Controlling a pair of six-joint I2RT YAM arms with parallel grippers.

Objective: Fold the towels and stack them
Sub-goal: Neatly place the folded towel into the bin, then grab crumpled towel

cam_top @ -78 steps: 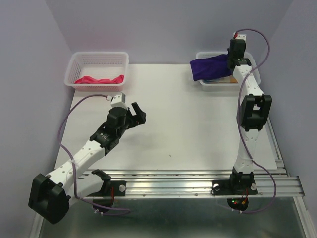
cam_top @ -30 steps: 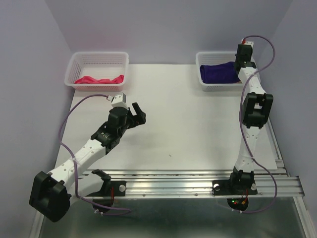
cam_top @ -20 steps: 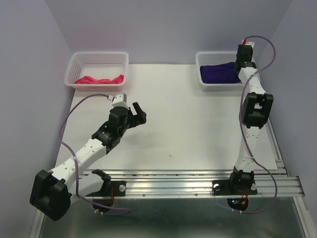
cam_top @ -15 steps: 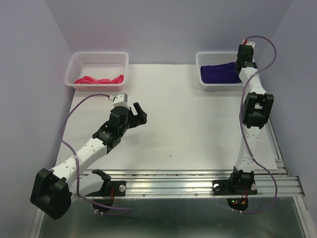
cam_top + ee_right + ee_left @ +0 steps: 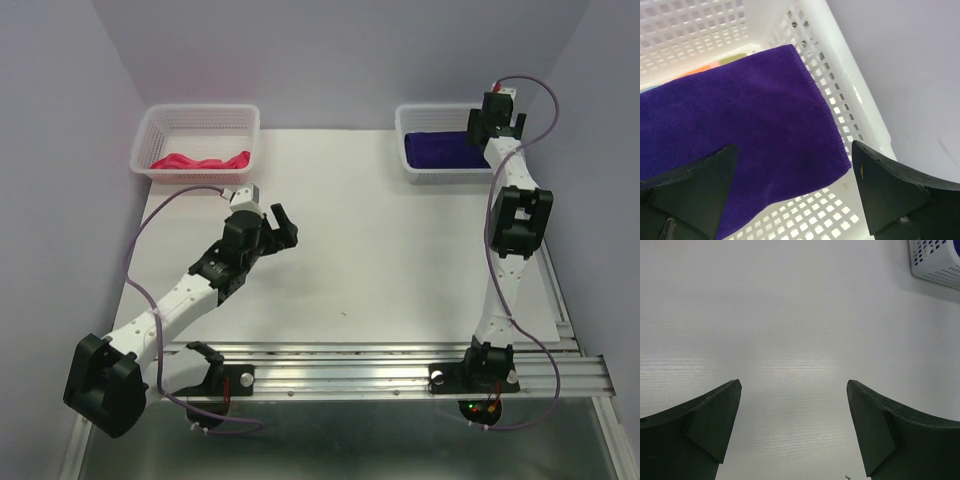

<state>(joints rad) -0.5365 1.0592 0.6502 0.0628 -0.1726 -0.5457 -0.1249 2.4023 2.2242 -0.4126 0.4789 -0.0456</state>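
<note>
A folded dark purple towel point(image 5: 440, 150) lies in the white mesh basket point(image 5: 418, 176) at the back right. In the right wrist view the purple towel point(image 5: 740, 125) covers an orange-tan towel point(image 5: 700, 70), of which only a strip shows. My right gripper point(image 5: 792, 150) hangs open just above the purple towel's corner, nothing between its fingers. A crumpled pink-red towel point(image 5: 200, 161) rests in the back left basket point(image 5: 246, 132). My left gripper point(image 5: 280, 228) stands open over the bare white table point(image 5: 800, 340), holding nothing.
Both baskets sit against the table's far edge near the purple back wall. A corner of the right basket point(image 5: 935, 260) shows at the top right of the left wrist view. A metal rail point(image 5: 400, 365) runs along the near edge.
My right gripper has opened and let go of the purple towel, which now lies flat in the right basket. The left arm has shifted slightly.
</note>
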